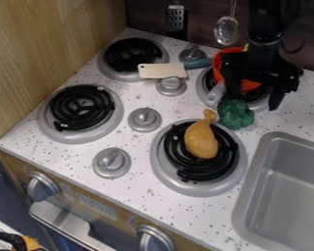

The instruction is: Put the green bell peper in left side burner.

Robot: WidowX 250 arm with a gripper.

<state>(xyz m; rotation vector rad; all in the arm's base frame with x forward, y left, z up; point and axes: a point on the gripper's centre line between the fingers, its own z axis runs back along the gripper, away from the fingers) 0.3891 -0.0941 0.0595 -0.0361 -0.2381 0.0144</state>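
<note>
Tool (254, 103) downward near green pepper (236, 114)

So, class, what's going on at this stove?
A black robot arm has its open end effector over the green bell pepper, which sits on the white counter, not on a left burner. Whether they touch, I can't tell. A brown toy drumstick rests on the near right burner.

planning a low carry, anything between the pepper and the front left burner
Yes: the thin end of the drumstick, right beside the pepper, then a knob just before the burner.
</note>
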